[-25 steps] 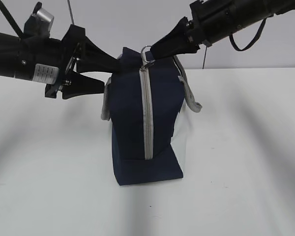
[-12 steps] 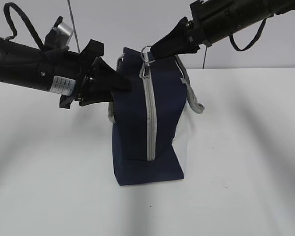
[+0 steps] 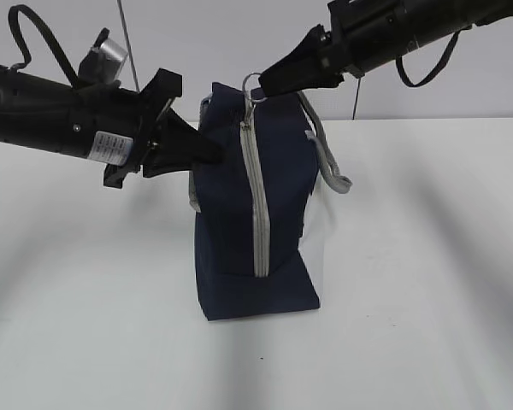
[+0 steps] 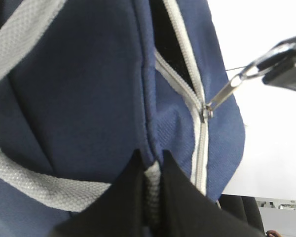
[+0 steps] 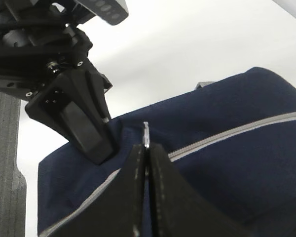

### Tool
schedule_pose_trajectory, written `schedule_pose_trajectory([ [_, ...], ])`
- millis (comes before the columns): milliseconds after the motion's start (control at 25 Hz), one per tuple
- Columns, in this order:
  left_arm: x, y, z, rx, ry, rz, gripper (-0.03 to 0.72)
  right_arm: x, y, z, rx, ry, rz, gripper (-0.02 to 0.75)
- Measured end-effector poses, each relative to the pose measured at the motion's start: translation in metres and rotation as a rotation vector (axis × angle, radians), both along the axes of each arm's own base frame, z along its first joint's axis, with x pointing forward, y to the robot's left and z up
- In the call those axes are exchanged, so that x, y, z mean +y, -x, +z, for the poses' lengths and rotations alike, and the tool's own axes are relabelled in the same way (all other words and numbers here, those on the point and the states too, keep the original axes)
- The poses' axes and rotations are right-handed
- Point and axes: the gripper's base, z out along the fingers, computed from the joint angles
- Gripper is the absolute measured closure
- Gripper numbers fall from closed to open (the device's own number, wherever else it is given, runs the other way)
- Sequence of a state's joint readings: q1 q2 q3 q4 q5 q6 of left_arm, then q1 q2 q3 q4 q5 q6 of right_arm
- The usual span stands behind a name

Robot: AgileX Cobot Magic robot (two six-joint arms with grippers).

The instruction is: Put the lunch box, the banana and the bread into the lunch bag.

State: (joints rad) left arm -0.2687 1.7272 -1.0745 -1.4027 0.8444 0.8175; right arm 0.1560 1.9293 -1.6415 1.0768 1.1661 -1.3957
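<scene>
The navy lunch bag (image 3: pixel 231 213) stands upright mid-table, its grey zipper (image 3: pixel 255 196) facing the exterior camera. My left gripper (image 3: pixel 214 154) is shut on the bag's upper left side; in the left wrist view (image 4: pixel 152 158) its jaws pinch a grey strap strip at a seam. My right gripper (image 3: pixel 263 85) is shut on the zipper's ring pull (image 3: pixel 252 82) at the bag's top; in the right wrist view (image 5: pixel 147 147) the ring's edge (image 5: pixel 146 134) sticks out between the jaws. The zipper shows a short dark opening (image 4: pixel 162 34) behind the slider (image 4: pixel 205 112). The lunch box, banana and bread are out of view.
The white table (image 3: pixel 427 282) surrounds the bag. A grey strap handle (image 3: pixel 332 162) hangs off the bag's right side above the white side panel (image 3: pixel 318 235). A pale wall stands behind the table.
My left gripper, open beside the bag a second ago, has closed onto the bag's left side. My right gripper has shifted slightly left with the ring pull, and the bag's top leans left.
</scene>
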Motion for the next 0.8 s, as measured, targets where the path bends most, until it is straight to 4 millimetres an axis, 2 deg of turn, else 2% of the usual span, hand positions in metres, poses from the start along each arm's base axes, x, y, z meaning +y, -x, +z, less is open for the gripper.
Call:
schedule_pose_trajectory([
  [200,0.0,-0.001,0.001,0.0,0.008,0.006,0.664,-0.002,-0.008,0.0,-0.041,0.007,-0.073,0.754],
  [440,0.0,0.002,0.0,-0.001,-0.006,-0.025,0.664,-0.005,-0.026,-0.002,-0.106,-0.003,-0.23,0.754],
  [560,-0.001,0.004,0.0,0.001,-0.014,-0.056,0.664,-0.004,-0.041,-0.01,-0.11,-0.014,-0.257,0.754],
  [800,-0.002,0.009,-0.001,0.008,-0.018,-0.115,0.665,0.0,-0.083,-0.028,-0.139,-0.032,-0.255,0.754],
])
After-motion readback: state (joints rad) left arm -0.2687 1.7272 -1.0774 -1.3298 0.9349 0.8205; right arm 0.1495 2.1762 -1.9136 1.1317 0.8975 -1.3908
